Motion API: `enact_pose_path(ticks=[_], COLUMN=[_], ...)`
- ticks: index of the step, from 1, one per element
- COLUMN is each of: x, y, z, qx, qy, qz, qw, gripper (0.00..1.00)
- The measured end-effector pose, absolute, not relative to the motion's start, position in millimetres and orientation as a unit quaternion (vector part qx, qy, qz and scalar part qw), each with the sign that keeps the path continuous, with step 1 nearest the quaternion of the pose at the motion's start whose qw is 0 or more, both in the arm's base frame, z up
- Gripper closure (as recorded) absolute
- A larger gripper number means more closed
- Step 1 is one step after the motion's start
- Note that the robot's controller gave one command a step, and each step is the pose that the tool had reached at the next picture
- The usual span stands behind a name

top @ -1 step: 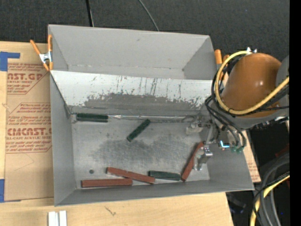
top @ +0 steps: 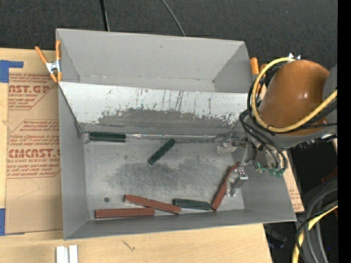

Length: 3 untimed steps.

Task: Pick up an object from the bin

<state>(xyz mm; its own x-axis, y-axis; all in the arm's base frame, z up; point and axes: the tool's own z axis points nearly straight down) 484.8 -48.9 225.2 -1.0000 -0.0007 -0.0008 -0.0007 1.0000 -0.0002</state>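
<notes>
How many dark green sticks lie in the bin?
3 dark green sticks: one at the back left, one tilted mid-floor, one at the front. The arm may hide others.

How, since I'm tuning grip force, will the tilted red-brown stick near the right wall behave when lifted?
The red-brown stick looks straight, so probably stiff, not floppy. Its seemingly flat faces suggest sliding rather than rolling. Long and thin beside the end effector, it may swing if gripped off-centre.

- bin [top: 164, 53]: grey metal, matt, its floor and far wall scuffed and scratched
- red-brown sticks [top: 152, 204] and dark green sticks [top: 161, 151]: matt, smooth
- orange wrist cover [top: 296, 95]: glossy, smooth
</notes>
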Motion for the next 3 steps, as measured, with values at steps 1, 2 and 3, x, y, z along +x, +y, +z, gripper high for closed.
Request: enact_pose_path(ticks=[1, 2, 3], x=[485.5, 483.7, 533.9], y=[-67.5, -86.9, -111.5], z=[185.6, 118.6, 73.8], qx=[-0.038, -0.068, -0.240], qy=[0.999, 0.998, 0.971], qz=[0.000, -0.001, 0.000], qw=[0.003, 0.003, 0.005], gripper=[0.00, 0.00, 1.00])
